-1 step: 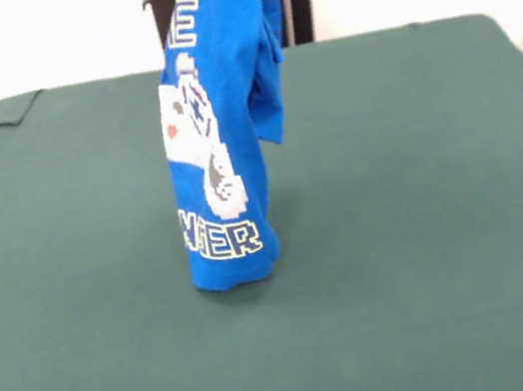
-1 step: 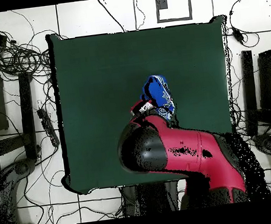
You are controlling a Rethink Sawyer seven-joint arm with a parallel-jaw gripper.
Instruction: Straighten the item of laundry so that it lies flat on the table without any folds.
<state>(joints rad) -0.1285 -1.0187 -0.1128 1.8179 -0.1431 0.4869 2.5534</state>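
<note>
The item of laundry (image 1: pixel 212 113), a bright blue T-shirt with a white emblem and white lettering, hangs bunched in a tall column over the middle of the table (image 1: pixel 429 227). Its top runs out of the front view. Its lower hem touches the green cloth and one sleeve dangles on the right. From overhead the shirt (image 2: pixel 155 92) shows as a small blue bundle just beyond the end of the red and black arm. My gripper (image 2: pixel 155 104) sits under the arm's tip, shut on the shirt's upper part and holding it up; the fingers themselves are covered.
The green table (image 2: pixel 97 79) stretches wide on every side of the shirt. Black pedestal posts (image 1: pixel 164 0) stand behind the shirt. Cables (image 2: pixel 15 58) and dark equipment (image 2: pixel 263 89) lie on the floor around the table's edges.
</note>
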